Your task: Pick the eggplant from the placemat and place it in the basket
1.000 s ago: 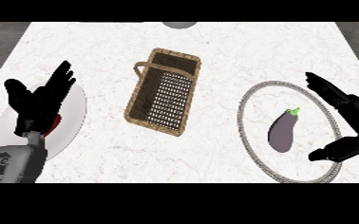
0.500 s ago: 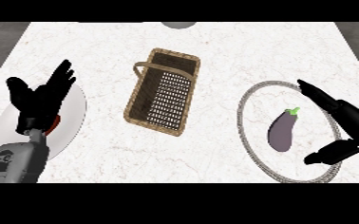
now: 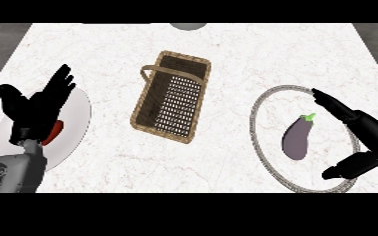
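- Mid-counter sits the wicker basket (image 3: 170, 98), long and narrow, handle arched across its far half, mesh floor showing and nothing inside.
- Between basket and placemat (image 3: 255, 125) there's only bare counter; nothing blocks that lane.
- Far left, a white plate (image 3: 76, 130) with something red (image 3: 52, 132) on it, half hidden. I can't tell what it is.
- The left hand (image 3: 35, 111) rests over that plate, fingers up and spread, holding nothing.
- The counter (image 3: 244, 60) is pale, speckled marble; a grey round shape (image 3: 188, 26) peeks in at the far edge, with dark floor past the corners.
- And the eggplant (image 3: 297, 138): purple, plump, green stem pointing away, lying inside the round, rope-rimmed placemat on the right.
- The right hand (image 3: 347, 114) brackets it wide open, fingers beyond, thumb nearer, not touching it.
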{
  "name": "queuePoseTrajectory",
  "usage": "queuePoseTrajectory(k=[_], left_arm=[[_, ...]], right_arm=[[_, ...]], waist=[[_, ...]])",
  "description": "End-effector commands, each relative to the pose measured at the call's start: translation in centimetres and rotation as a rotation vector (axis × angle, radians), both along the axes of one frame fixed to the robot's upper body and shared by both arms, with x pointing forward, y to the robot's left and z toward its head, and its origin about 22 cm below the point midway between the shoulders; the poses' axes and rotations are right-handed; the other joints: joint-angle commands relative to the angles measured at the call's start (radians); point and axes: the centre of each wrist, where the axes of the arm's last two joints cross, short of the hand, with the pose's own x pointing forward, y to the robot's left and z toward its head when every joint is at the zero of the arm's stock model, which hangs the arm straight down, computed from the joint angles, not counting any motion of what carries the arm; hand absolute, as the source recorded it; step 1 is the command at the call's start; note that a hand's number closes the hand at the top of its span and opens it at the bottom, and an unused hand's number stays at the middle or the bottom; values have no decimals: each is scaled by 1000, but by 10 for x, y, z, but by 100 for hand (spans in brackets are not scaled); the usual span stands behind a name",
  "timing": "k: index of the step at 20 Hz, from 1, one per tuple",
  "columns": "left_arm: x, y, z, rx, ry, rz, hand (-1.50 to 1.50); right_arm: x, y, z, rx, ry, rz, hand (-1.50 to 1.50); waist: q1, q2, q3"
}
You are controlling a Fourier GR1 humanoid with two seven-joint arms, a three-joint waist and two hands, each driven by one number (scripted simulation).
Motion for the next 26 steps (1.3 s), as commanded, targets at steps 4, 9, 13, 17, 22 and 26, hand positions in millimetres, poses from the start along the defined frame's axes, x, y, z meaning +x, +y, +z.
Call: queuePoseTrajectory(k=[4, 9, 13, 17, 22, 26], left_arm=[[-22, -16, -18, 7, -6, 12, 0], [3, 0, 17, 0, -15, 10, 0], [20, 0, 1, 5, 1, 2, 0], [16, 15, 6, -5, -11, 6, 0], [4, 2, 16, 7, -11, -7, 0], [6, -10, 6, 3, 13, 9, 0]], right_arm=[[-1, 27, 1, -42, -24, 0, -150], [-11, 10, -2, -96, 0, -13, -150], [1, 31, -28, -108, 7, 1, -150], [-8, 47, -21, -237, -40, 115, 150], [-8, 59, -27, -210, -52, 68, 150], [-15, 71, -17, -225, -76, 94, 150]], waist=[[1, -1, 0], [-2, 0, 0], [-2, 1, 0], [-5, 2, 0], [-1, 0, 0], [-3, -1, 0]])
